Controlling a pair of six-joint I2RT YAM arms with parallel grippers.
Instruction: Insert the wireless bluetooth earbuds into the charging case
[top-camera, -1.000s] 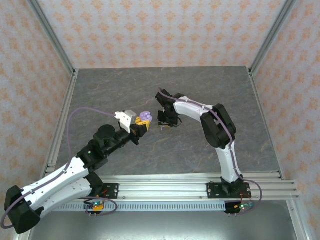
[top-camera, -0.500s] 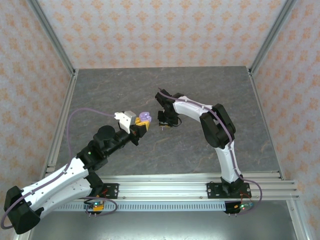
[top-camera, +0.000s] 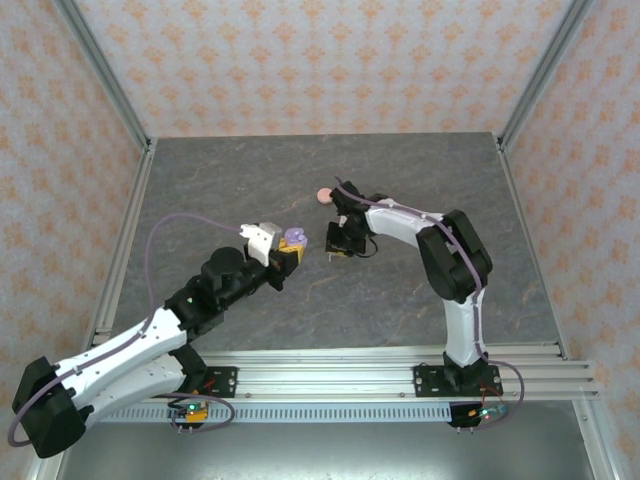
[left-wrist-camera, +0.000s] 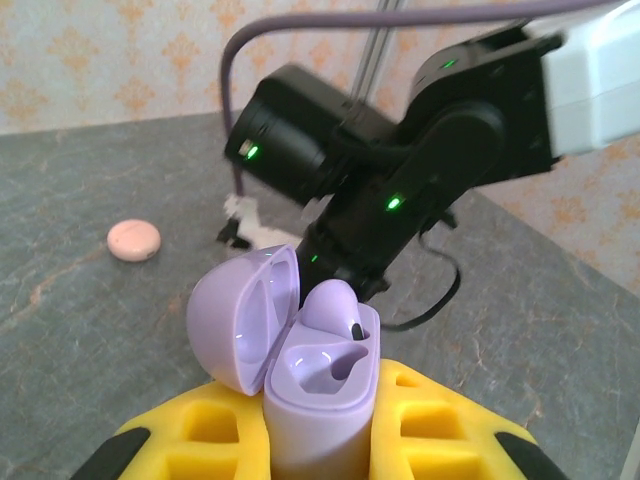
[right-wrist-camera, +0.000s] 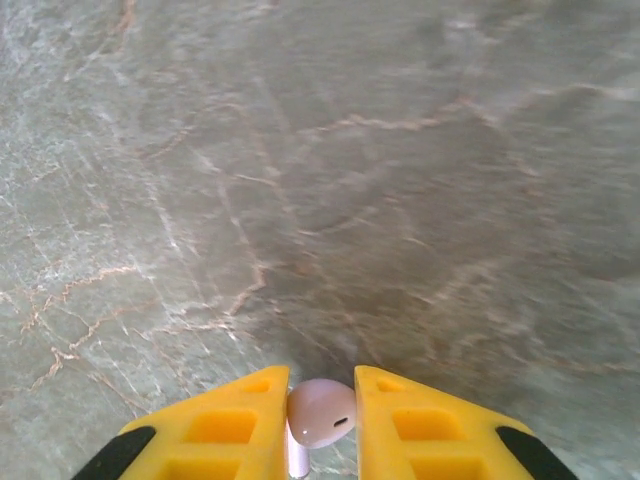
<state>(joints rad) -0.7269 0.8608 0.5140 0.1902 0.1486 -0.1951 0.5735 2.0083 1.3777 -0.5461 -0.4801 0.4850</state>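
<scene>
**Operator:** What has changed in the last second?

**Technician:** The right gripper has narrowed onto a lilac earbud. Both yellow fingers now press on its sides, and only the earbud keeps them apart. The right arm's elbow has swung outward, which uncovers a pink case lying closed on the table behind the wrist. The left gripper has kept its clamp on the lilac charging case and has edged it slightly toward the right gripper.

**Operator:** What does that mean for the task?

**Technician:** In my judgement the pick is complete and the transfer is the step in hand. The earbud is held down at the table top, well below the case and not yet over it.

**Operator:** What is the condition of the case?

**Technician:** It stands upright between the left fingers, with its lid hinged back to the left of the wrist view. One earbud is already seated in the far socket. The near socket is empty and faces up and out, away from the wrist.

**Operator:** How is the held earbud oriented?

**Technician:** Its long axis runs roughly across the fingers. The rounded bulb sits near the fingertips. The stem sticks out sideways from between the fingertips, slightly left of centre, and its end is cut off by the frame edge.

**Operator:** What does insertion require?

**Technician:** Probably a reorientation, so that the stem leads into the empty socket. Whether the present grip permits that cannot be determined.
</scene>
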